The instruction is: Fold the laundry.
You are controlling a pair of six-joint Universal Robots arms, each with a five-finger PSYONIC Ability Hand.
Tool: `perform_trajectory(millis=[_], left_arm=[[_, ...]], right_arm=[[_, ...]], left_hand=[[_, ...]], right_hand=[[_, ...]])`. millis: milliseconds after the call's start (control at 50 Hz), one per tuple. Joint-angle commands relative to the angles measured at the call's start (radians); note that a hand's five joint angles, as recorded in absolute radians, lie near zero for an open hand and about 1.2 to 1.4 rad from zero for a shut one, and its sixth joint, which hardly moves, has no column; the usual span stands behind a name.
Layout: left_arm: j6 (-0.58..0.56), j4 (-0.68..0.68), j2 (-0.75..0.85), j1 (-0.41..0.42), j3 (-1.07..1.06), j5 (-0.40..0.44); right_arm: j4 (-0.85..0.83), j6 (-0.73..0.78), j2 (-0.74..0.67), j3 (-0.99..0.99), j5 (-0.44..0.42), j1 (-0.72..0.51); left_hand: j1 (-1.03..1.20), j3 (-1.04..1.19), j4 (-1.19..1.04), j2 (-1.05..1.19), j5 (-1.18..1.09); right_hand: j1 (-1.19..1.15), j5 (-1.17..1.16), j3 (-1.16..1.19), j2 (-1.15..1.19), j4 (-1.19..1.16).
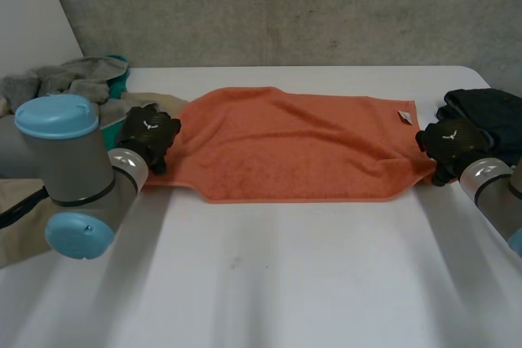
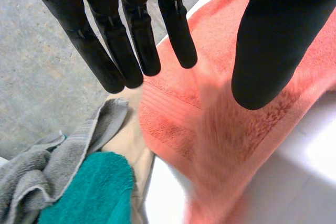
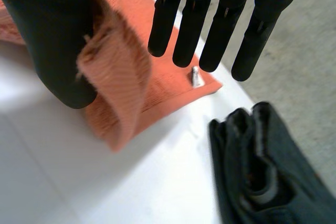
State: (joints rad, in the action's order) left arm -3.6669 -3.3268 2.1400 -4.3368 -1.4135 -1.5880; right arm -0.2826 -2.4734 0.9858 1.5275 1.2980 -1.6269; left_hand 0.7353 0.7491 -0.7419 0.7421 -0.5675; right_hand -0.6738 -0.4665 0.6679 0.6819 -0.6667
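- The towel (image 1: 294, 144) lies spread across the far half of the table (image 1: 285, 283), running lengthwise from left to right.
- The left hand (image 1: 147, 134) is at the towel's left end, and the right hand (image 1: 449, 143) is at its right end.
- A heap of cloths (image 1: 65, 77) lies in the far left corner, behind the left hand.
- A folded garment (image 1: 489, 112) lies at the table's right edge, just behind the right hand.
- The towel's label (image 1: 405, 116) sits at its far right corner.

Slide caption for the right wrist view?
Open right robot hand at a raised corner of the orange towel, dark garment nearby.
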Motion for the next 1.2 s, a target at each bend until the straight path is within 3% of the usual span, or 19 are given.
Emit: perform_trajectory(millis=[20, 80, 100, 120, 240, 480, 640, 800, 1060, 1200], left_arm=[[-0.035, -0.022, -0.035, -0.009, -0.039, 0.0], [-0.044, -0.036, -0.045, -0.018, -0.056, 0.002], [-0.053, -0.046, -0.051, -0.024, -0.067, 0.003], [-0.058, -0.051, -0.052, -0.027, -0.073, 0.005], [-0.082, -0.065, -0.066, -0.06, -0.116, 0.023], [-0.099, -0.042, -0.081, -0.122, -0.19, 0.118], [-0.093, -0.03, -0.026, -0.124, -0.147, 0.125], [-0.059, 0.076, 0.034, -0.104, -0.056, 0.106], [0.119, 0.138, -0.084, -0.095, -0.076, 0.115], [0.128, 0.128, -0.052, -0.011, -0.07, 0.089]], right_arm=[[-0.111, 0.103, 0.069, 0.103, -0.037, 0.005], [-0.157, 0.148, 0.074, 0.134, -0.071, 0.007], [-0.187, 0.172, 0.076, 0.151, -0.098, 0.012], [-0.199, 0.185, 0.073, 0.157, -0.115, 0.013], [-0.231, 0.211, 0.068, 0.165, -0.183, 0.03], [-0.13, -0.131, 0.042, 0.044, -0.079, 0.042], [0.018, -0.258, 0.007, -0.049, -0.051, 0.048], [0.088, -0.28, 0.007, -0.07, -0.04, 0.052], [0.085, -0.248, 0.001, -0.064, -0.029, 0.053], [0.088, -0.246, 0.008, -0.064, -0.017, 0.044]], left_hand=[[-0.005, -0.019, 0.012, -0.012, 0.012], [-0.031, -0.045, 0.038, -0.038, 0.038], [-0.037, -0.051, 0.044, -0.044, 0.044], [-0.037, -0.051, 0.044, -0.044, 0.044], [-0.076, -0.089, 0.082, -0.082, 0.082], [-0.261, -0.274, 0.267, -0.267, 0.267], [-0.249, -0.263, 0.256, -0.256, 0.256], [-0.17, -0.183, 0.176, -0.176, 0.176], [-0.258, -0.271, 0.264, -0.264, 0.264], [-0.29, -0.304, 0.297, -0.297, 0.297]], right_hand=[[-0.111, -0.144, 0.117, 0.103, -0.118], [-0.345, -0.378, 0.351, 0.337, -0.352], [-0.686, -0.719, 0.692, 0.678, -0.693], [-0.722, -0.755, 0.728, 0.714, -0.729], [-0.722, -0.755, 0.728, 0.714, -0.73], [-0.722, -0.755, 0.728, 0.714, -0.73], [-0.722, -0.755, 0.728, 0.714, -0.73], [-0.722, -0.755, 0.728, 0.714, -0.73], [-0.722, -0.755, 0.728, 0.714, -0.73], [-0.722, -0.755, 0.728, 0.714, -0.73]])
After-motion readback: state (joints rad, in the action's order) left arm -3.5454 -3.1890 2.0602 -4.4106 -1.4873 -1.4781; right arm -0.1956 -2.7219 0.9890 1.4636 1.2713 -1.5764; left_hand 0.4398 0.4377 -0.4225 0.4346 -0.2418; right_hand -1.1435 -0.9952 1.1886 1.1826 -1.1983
